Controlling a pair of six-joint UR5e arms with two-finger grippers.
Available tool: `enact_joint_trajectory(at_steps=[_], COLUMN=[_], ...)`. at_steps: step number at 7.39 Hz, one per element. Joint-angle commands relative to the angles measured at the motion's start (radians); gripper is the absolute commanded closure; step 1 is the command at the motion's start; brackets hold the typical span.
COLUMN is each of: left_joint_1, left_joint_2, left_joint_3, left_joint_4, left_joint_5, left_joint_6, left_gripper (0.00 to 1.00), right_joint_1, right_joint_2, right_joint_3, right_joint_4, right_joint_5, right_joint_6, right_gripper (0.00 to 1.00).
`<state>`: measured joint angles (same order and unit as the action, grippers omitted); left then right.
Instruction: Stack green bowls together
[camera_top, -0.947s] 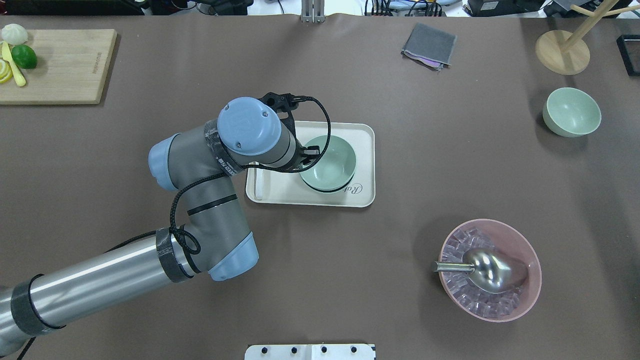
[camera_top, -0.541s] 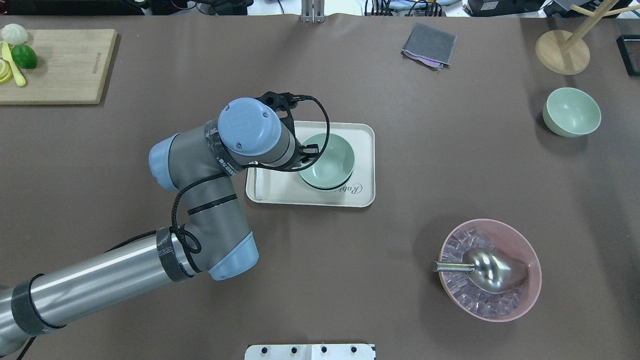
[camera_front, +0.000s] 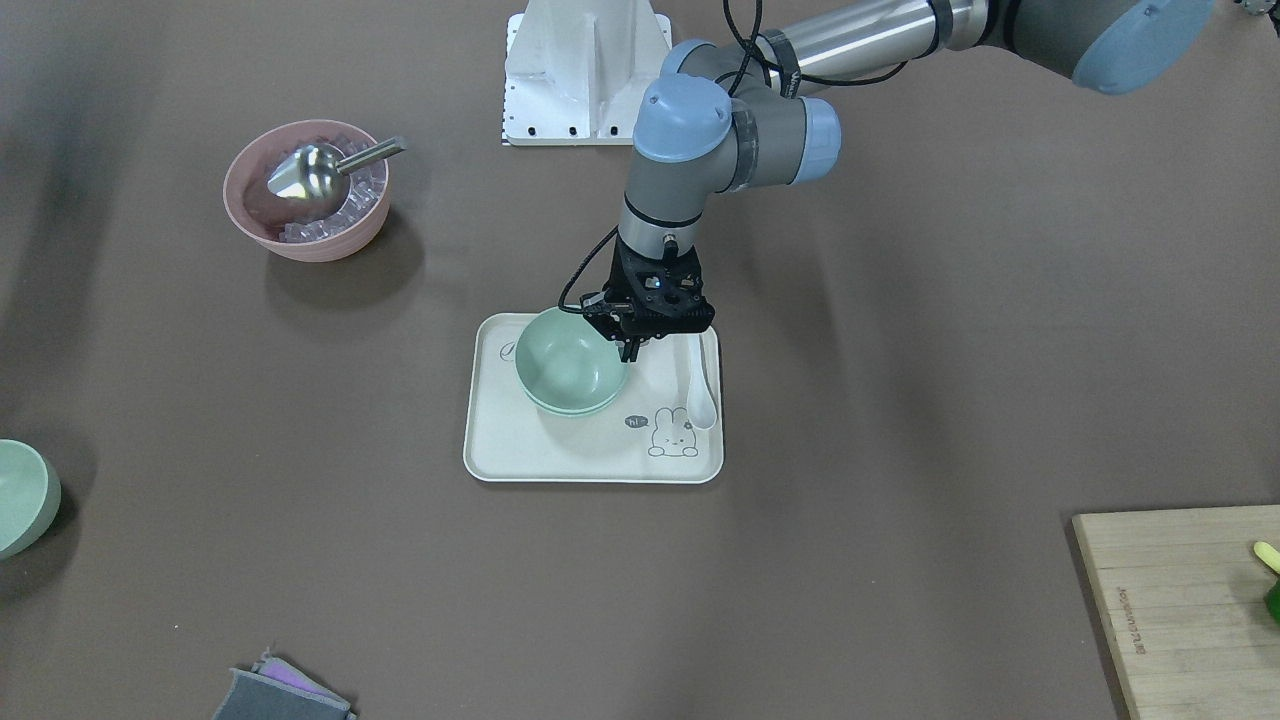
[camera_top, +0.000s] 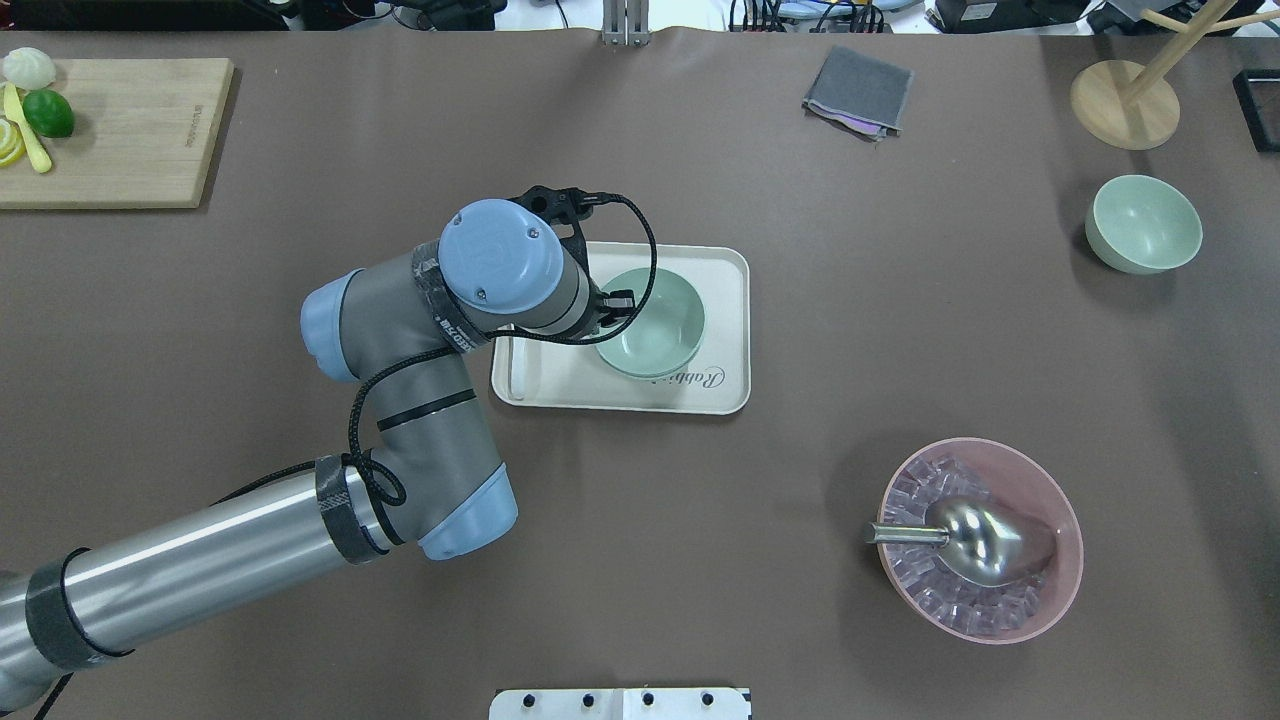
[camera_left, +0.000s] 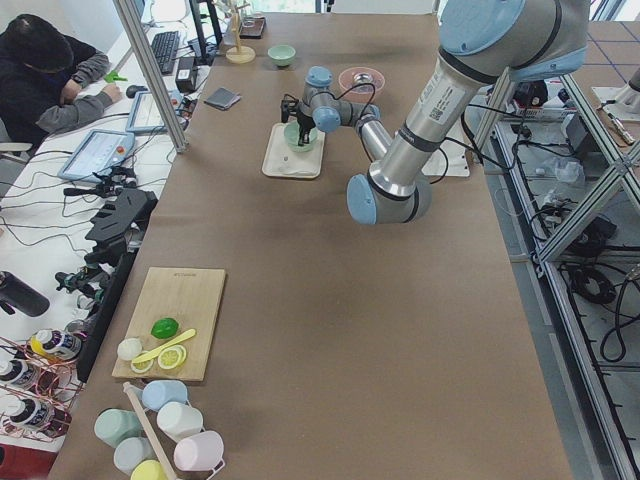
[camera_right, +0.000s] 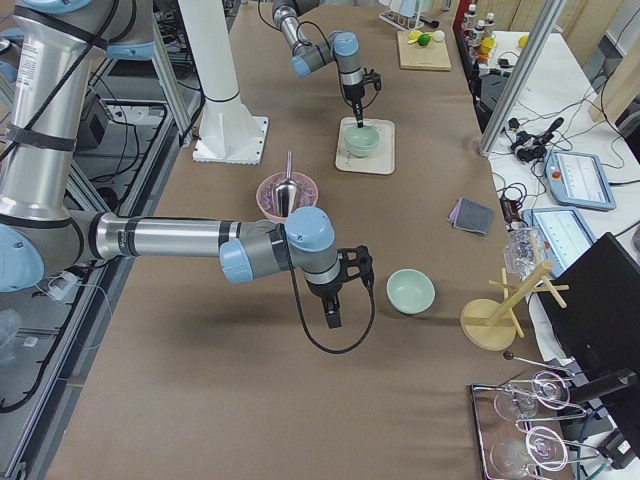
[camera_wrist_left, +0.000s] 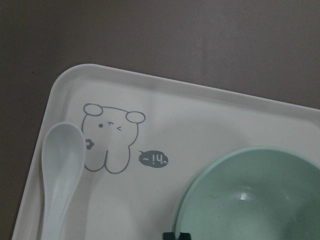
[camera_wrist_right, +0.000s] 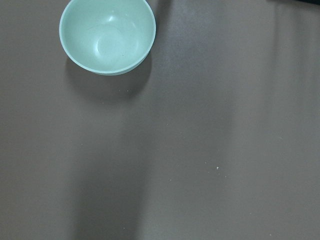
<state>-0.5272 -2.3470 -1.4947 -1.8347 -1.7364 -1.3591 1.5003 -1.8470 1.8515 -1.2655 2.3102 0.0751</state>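
Observation:
Two green bowls sit nested on the cream tray (camera_front: 560, 450); the upper green bowl (camera_front: 568, 365) rests in the lower one, whose rim (camera_front: 560, 410) peeks out below. My left gripper (camera_front: 632, 346) is shut on the upper bowl's rim at its left edge; the bowl also shows in the overhead view (camera_top: 650, 322) and the left wrist view (camera_wrist_left: 250, 200). The third green bowl (camera_top: 1143, 223) stands alone at the far right, and shows in the right wrist view (camera_wrist_right: 107, 35). My right gripper (camera_right: 330, 316) hovers near it; I cannot tell whether it is open.
A white spoon (camera_front: 700, 395) lies on the tray beside the bowls. A pink bowl (camera_top: 1060, 590) with ice and a metal scoop stands at the front right. A cutting board (camera_top: 120, 130), a grey cloth (camera_top: 858, 90) and a wooden stand (camera_top: 1125, 103) line the far edge.
My left gripper has lowered the held bowl into the bowl on the tray; the dark gap under it has closed. The third bowl has not moved.

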Motion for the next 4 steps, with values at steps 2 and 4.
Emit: enact_joint_trajectory(at_steps=[2,4], left_joint_1=[0.001,0.000], left_joint_2=[0.000,-0.001], left_joint_3=[-0.001,-0.013], left_joint_4=[-0.001,-0.002], left_joint_5=[0.000,0.000], left_joint_6=[0.000,0.012], left_gripper=[1.00,0.02], right_joint_1=[0.000,0.000], right_joint_2=[0.000,0.002], right_joint_3=[0.000,0.000], right_joint_4=[0.000,0.000], right_joint_5=[-0.002,-0.002], right_joint_6=[0.000,0.000], right_gripper=[0.00,0.00])
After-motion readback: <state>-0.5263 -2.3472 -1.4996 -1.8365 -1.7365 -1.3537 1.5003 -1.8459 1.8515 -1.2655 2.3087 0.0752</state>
